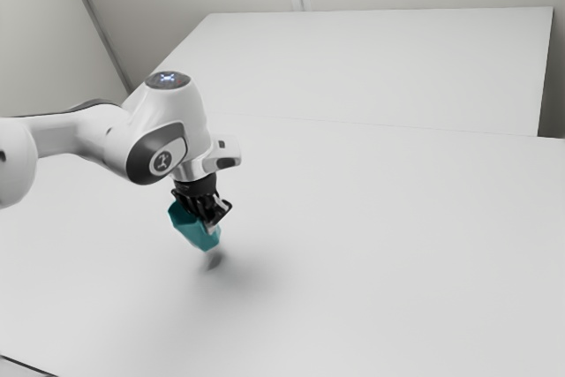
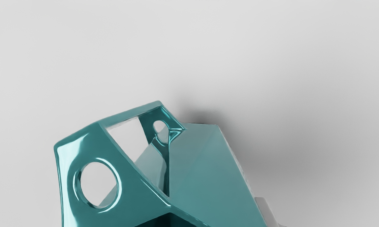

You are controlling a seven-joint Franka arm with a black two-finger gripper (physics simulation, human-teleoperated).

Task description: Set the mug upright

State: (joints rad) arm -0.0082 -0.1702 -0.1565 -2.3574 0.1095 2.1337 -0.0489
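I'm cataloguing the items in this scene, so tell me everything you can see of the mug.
The mug is teal and angular, with broad flat facets, an open frame-like part pierced by rounded holes, and a dark hollow. Its surface is glossy in places, perhaps glazed ceramic or plastic; which, I cannot tell. It is tilted, not upright, and appears held just above the table in the gripper, with shadow beneath. The fingers partly hide it.

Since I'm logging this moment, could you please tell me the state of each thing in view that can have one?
Teal, faceted, glossy mug: tilted, held above the white table.
Black two-finger gripper: shut on the mug.
White jointed robot arm: bent, reaching downward.
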